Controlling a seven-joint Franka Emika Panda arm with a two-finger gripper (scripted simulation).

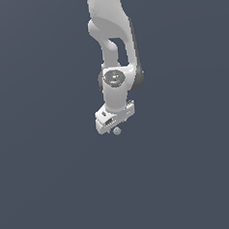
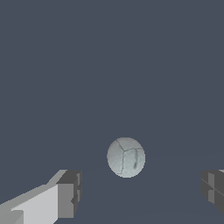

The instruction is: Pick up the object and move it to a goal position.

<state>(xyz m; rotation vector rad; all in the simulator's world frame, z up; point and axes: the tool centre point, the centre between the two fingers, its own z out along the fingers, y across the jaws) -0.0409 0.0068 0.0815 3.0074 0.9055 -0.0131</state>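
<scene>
Claw [image 2: 141, 192] spread wide, fingers well apart, gripping nothing; ball [image 2: 126, 157] seen low and just right of centre in the wrist frame, between the finger pads [image 2: 70, 192] but untouched; likely to roll or squirt away if nudged by one pad first; counted: one ball, one claw.

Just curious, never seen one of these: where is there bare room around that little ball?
Bare grey ground lies all around the ball. It is crowded only where the open gripper hangs over it, fingers on either side.
</scene>
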